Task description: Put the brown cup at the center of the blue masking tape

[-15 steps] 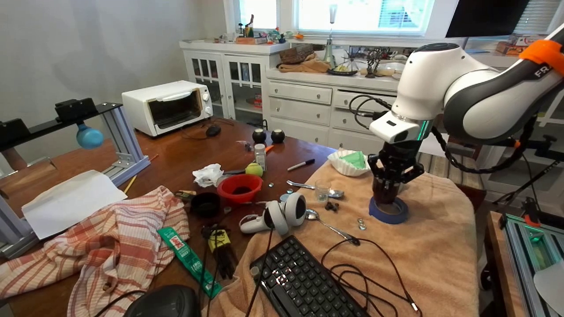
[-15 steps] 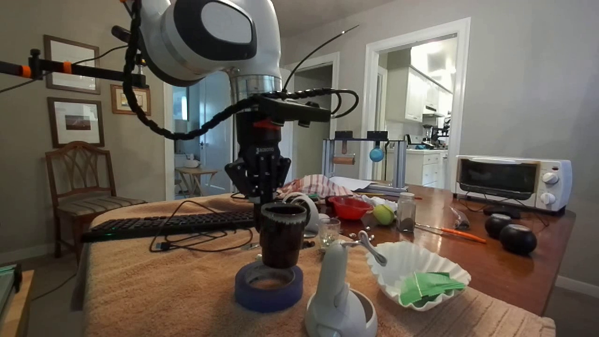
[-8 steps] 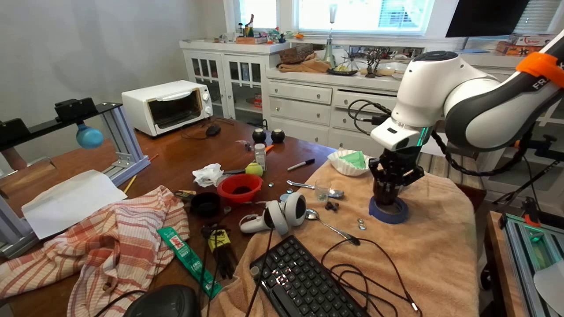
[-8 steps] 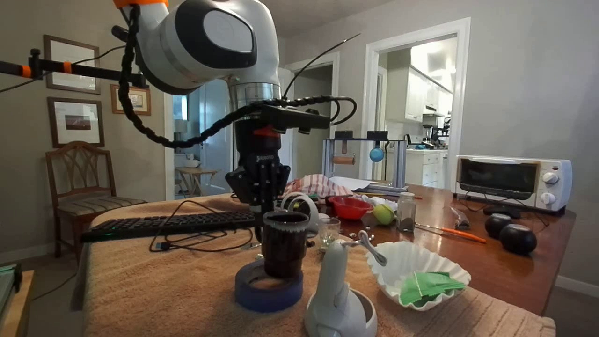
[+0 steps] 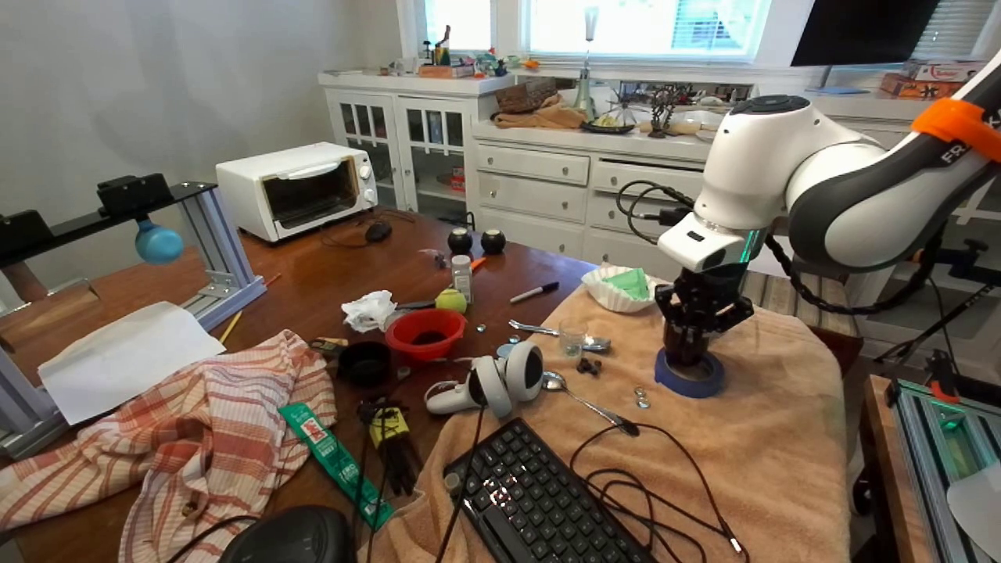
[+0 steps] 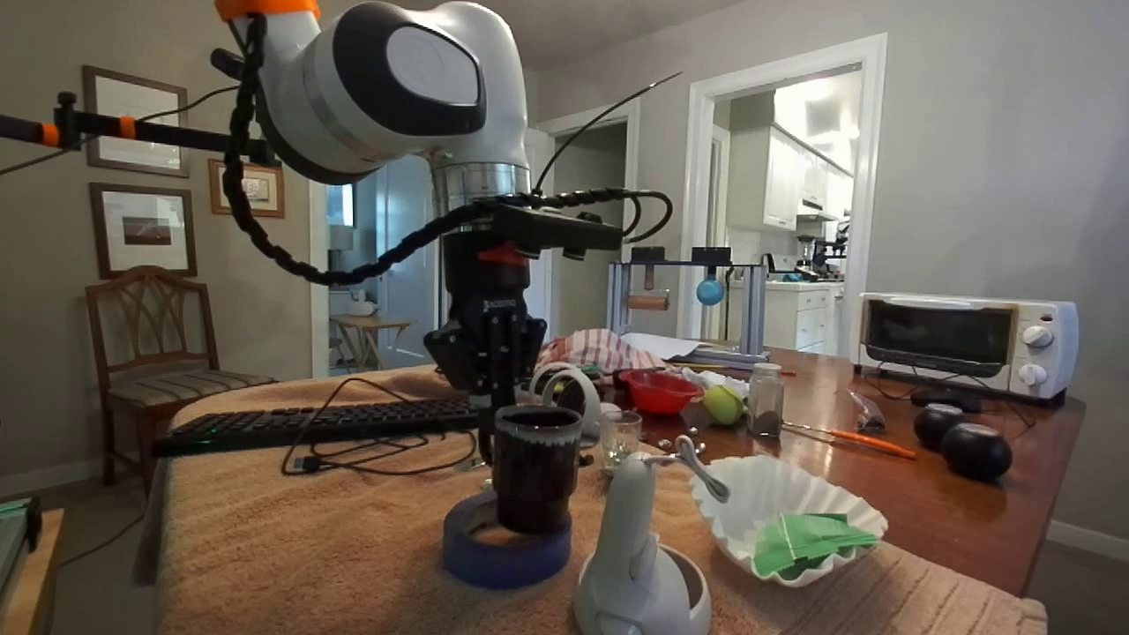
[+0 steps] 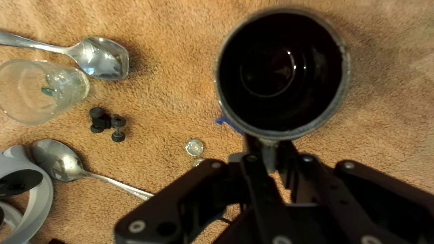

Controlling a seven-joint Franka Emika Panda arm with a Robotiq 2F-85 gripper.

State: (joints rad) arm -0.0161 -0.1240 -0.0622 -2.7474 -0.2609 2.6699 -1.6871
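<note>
Brown cup [image 6: 535, 467]: upright, over the blue masking tape [image 6: 504, 566]; in an exterior view its base sits between 2 and 3 o'clock of the ring's open middle, bare opening showing toward 8.
Clock: 12 at the top of each view.
Cup-to-tape contact: I cannot tell.
Gripper [image 7: 270, 149]: my jaws are clamped on the cup's handle [image 7: 269, 161], at 6 o'clock of the rim in the wrist view.
Tape, wrist view: blue sliver past the rim between 7 and 8 o'clock, rest hidden.
Towel [image 5: 766, 453]: tan, under the tape.
White controller [image 6: 631, 564]: just beside the tape, at its 4 o'clock in an exterior view.
Fluted dish [image 6: 776, 492]: white, holds green packets [image 6: 811, 541]; between 3 and 4 o'clock of my cup, same view.
Spoon [image 7: 100, 59] and drinking glass [image 7: 40, 91]: about 9 o'clock of the cup, wrist view.
Red bowl [image 5: 403, 328]: 9 o'clock of the cup in an exterior view, well apart.
</note>
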